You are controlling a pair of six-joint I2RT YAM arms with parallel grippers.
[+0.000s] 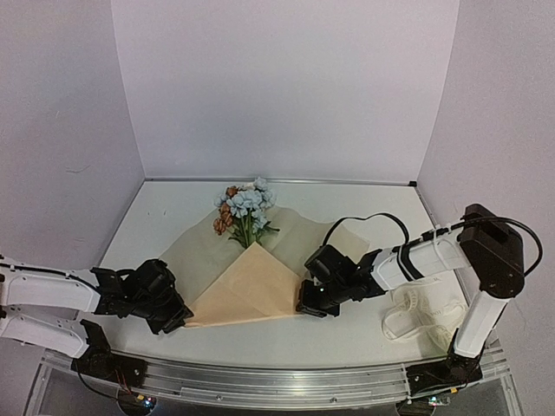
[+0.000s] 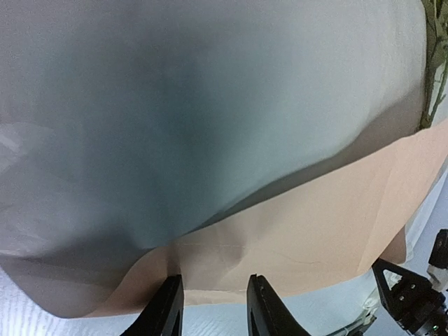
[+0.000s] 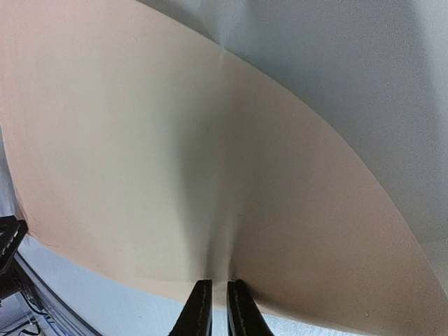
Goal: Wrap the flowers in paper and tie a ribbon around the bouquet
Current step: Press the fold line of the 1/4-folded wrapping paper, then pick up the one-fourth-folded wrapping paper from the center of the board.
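Light, thin, crease-prone paper, best held by its edges: right jaws pinch the near edge, left jaws part-spread around its corner.

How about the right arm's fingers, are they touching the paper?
Touching. The right wrist view shows the right fingers pinching the paper at its puckered edge.

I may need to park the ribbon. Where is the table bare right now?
Bare table lies back-left, between the paper and the left wall, and back-right, behind the right arm. The near strip before the rail is narrow. Crowded: front right, where the ribbon lies, and centre with the flowers.
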